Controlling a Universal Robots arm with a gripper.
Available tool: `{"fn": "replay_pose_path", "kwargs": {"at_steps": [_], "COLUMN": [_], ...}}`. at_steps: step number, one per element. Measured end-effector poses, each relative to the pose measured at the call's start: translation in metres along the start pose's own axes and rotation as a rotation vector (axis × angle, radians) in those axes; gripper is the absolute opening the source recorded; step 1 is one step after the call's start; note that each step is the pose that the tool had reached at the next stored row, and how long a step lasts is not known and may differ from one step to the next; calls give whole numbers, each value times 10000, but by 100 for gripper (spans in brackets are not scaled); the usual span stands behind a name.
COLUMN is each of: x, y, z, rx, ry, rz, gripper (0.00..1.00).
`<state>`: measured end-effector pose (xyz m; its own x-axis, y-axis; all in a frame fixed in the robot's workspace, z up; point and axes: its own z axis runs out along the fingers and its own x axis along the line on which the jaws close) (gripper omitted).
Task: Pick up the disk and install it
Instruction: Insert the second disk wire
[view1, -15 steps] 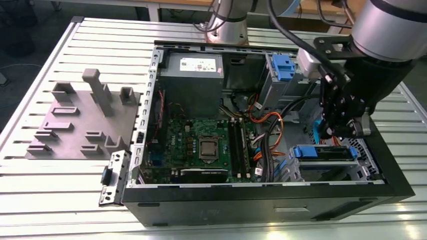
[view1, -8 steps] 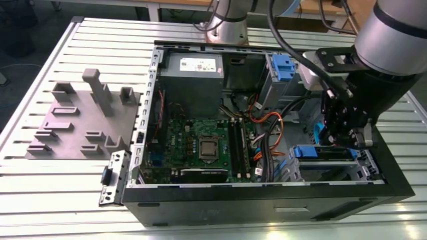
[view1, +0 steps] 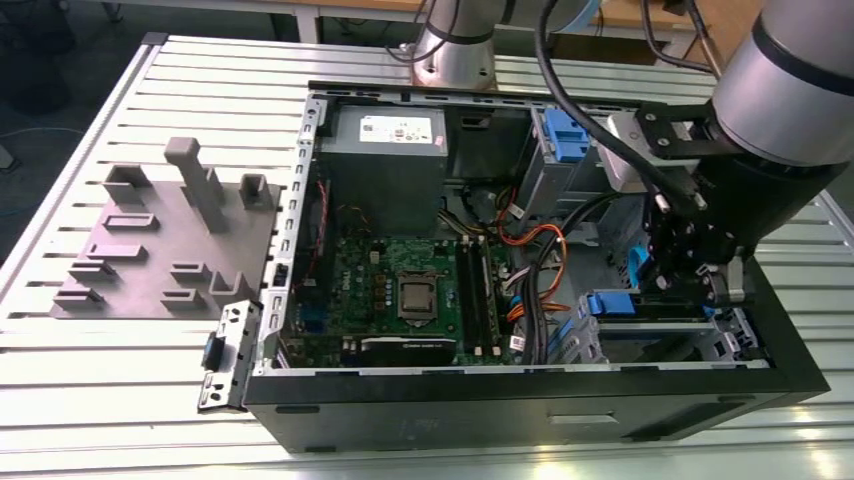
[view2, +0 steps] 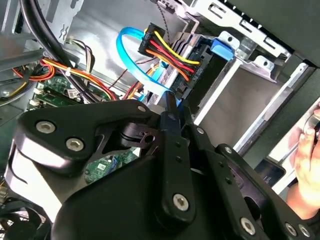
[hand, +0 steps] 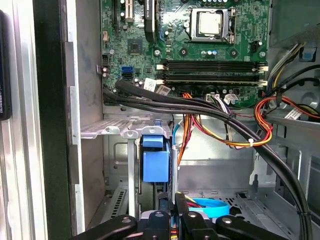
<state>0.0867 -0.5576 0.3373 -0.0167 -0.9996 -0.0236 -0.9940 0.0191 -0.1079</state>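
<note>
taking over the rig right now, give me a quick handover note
Gripper: shut, down inside the case, tips close to the disk's blue carrier.
Disk: in the drive cage at the case's corner, on the exterior view's right; blue carrier showing.
Done: disk is picked up and in the cage.
Left: cannot tell whether it is fully seated; the gripper is not yet clear of the case.
Note: a person's hand is near the case edge.

Exterior overlooks computer case (view1: 534, 385) (wrist views inside).
</note>
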Motion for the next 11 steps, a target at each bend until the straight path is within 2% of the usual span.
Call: {"fn": "replay_pose_path", "kwargs": {"at_steps": [11], "x": [43], "y": [-23], "z": [28], "rx": [1], "ry": [8], "rz": [63], "gripper": [16]}}
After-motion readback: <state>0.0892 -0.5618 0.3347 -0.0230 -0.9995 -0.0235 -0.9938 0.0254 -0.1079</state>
